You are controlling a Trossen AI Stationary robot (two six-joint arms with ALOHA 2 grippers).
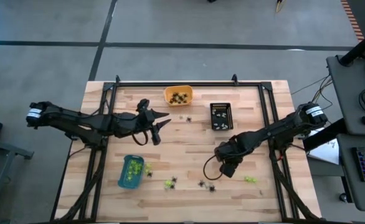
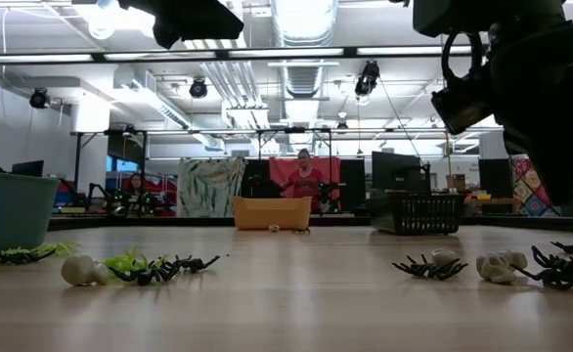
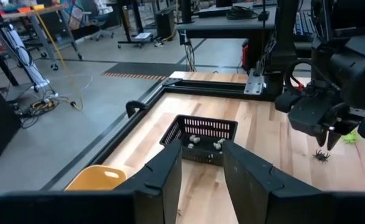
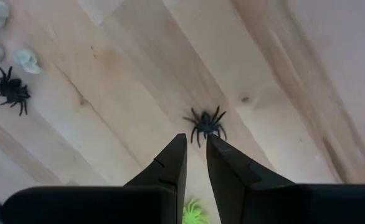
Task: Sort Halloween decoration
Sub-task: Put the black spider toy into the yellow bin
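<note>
The Halloween decoration lies as tiny trinkets near the table's front edge: black spiders (image 1: 205, 184), lime-green pieces (image 1: 250, 179) and whitish skulls (image 4: 25, 59). My right gripper (image 4: 196, 146) points down over the front right of the table, above one black spider (image 4: 206, 124) that lies flat on the wood just beyond its fingertips. Its fingers stand a narrow gap apart with nothing between them. My left gripper (image 3: 201, 155) hangs level over the table's middle left (image 1: 164, 122), open and empty, facing the black tray (image 3: 200, 134).
An orange tray (image 1: 178, 95) at the far middle and the black tray (image 1: 221, 116) to its right hold trinkets. A blue tray (image 1: 131, 171) with green pieces stands front left. One spider (image 1: 189, 118) lies between the far trays. A black metal frame (image 1: 189, 83) borders the table.
</note>
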